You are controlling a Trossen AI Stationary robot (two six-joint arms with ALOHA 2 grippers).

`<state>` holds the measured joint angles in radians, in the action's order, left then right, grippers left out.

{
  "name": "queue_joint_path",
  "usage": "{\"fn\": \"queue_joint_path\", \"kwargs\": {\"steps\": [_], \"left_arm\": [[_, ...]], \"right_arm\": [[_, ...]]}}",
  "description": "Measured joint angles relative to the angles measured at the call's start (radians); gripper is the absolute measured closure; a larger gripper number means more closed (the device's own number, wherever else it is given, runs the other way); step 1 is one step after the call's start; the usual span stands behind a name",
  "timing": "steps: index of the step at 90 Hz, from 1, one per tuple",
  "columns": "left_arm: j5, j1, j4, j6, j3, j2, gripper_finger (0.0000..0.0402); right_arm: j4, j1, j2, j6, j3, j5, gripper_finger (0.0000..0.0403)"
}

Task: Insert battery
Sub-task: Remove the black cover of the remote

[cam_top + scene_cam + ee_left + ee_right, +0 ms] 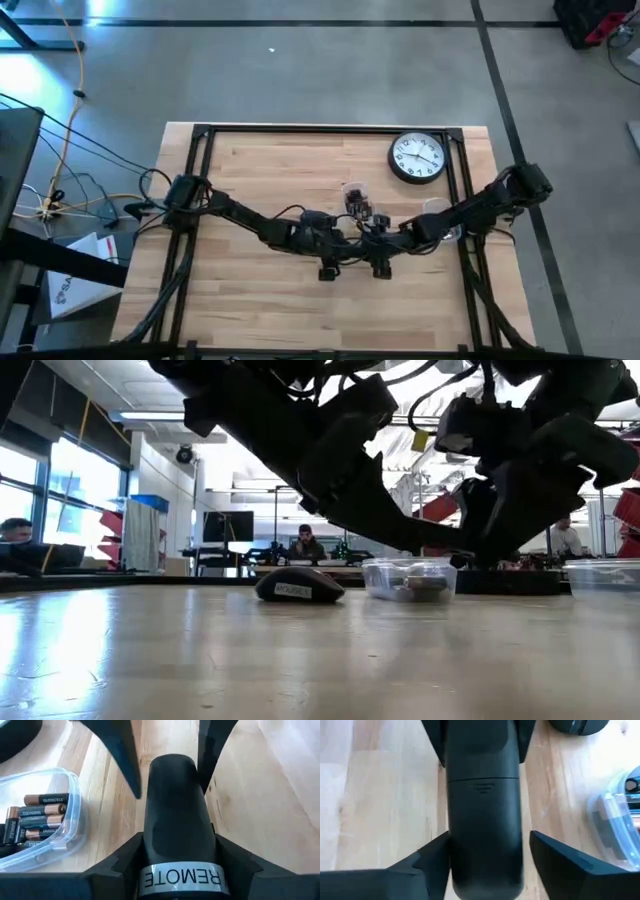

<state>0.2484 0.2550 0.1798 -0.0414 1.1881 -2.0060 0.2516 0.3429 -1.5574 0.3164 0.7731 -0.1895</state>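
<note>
The remote (180,825) is held off the table (260,300) near its middle, between both arms. The left pincer (177,870) is clamped on the end bearing the label. The right pincer (487,857) straddles the opposite end, with a gap seen on one side, so a firm grip cannot be confirmed. The long axis is judged to run from one pincer to the other, level with the table, battery cover (485,755) facing the right wrist camera. The cover should be slid off while the left grip is kept steady. Batteries (42,815) lie in a clear tub (75,825) close by.

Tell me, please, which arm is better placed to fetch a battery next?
Right, probably. The left gripper clamps the remote, so it is busy; the right gripper stands open around it, with the battery tub nearby.
</note>
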Motion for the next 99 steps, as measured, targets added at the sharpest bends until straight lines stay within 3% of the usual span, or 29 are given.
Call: {"fn": "queue_joint_path", "kwargs": {"steps": [11,30,40,72,99], "left_arm": [[-0.015,0.0,0.018,-0.001,-0.001,0.0,0.0239],[-0.015,0.0,0.035,-0.01,-0.001,0.0,0.0168],[-0.01,0.001,0.052,-0.005,-0.001,0.0,0.0152],[-0.027,0.001,0.055,0.025,-0.001,-0.004,0.0179],[0.043,0.001,-0.003,0.032,0.0,-0.006,0.0195]], "right_arm": [[-0.003,0.001,0.0,-0.004,-0.001,0.013,0.0253],[-0.021,-0.002,0.0,-0.011,-0.002,0.006,0.0253],[-0.029,-0.002,0.0,-0.011,-0.002,-0.001,0.0253],[-0.051,-0.002,-0.002,-0.03,-0.003,-0.008,0.025],[-0.055,-0.004,-0.002,-0.024,-0.002,-0.03,0.0249]]}}
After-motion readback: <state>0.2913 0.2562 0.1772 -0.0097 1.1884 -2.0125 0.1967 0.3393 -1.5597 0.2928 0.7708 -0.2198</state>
